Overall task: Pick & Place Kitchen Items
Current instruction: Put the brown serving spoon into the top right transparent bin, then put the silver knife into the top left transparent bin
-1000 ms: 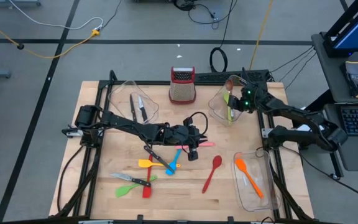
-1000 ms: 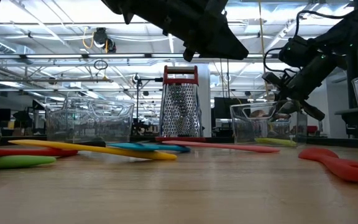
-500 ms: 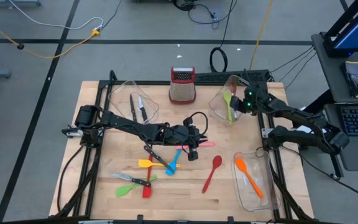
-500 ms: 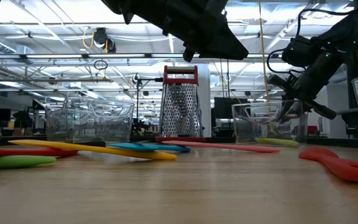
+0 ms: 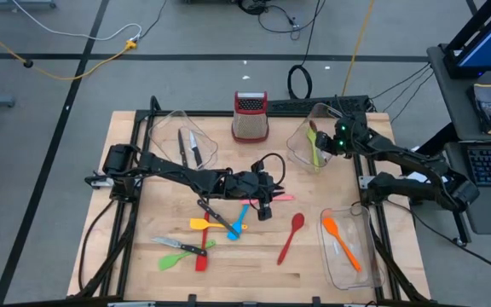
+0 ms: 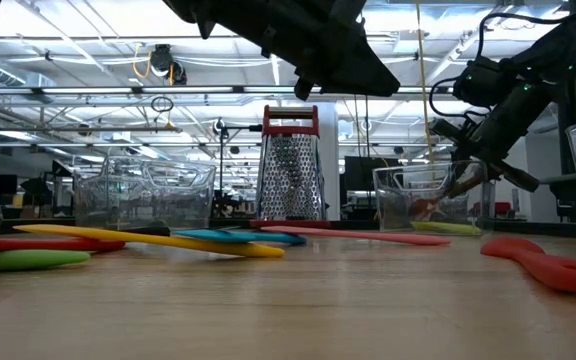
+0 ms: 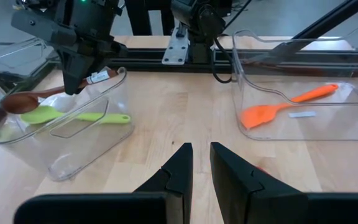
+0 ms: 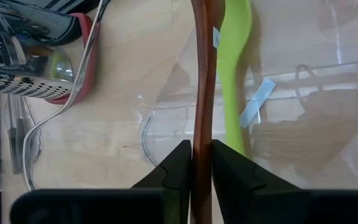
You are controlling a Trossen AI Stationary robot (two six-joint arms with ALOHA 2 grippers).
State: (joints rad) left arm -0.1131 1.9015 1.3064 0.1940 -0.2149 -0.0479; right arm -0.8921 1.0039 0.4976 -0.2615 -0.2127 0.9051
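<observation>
Brown spoon [image 8: 202, 74]: clamped between the right end effector [image 8: 196, 163] fingers, hanging inside the far-right clear bin [image 5: 301, 147], just beside the green spatula [image 5: 314, 147] already lying there.
Risk: if released with the handle leaning on the rim, the spoon may tip out or nudge the light bin; a finger catching the wall could drag it.
Left end effector [image 7: 200, 163]: mid-desk, holding nothing, fingers nearly together.
Risk, loose pile: crossed utensils at the near left may shift when one is pulled.
Count, bins: three; the far-left holds two knives [image 5: 187, 147], the near-right an orange spatula [image 5: 339, 240].
Count, loose: red spoon [image 5: 291, 235] alone; about seven more.
Count, grater [image 5: 251, 117]: one.
</observation>
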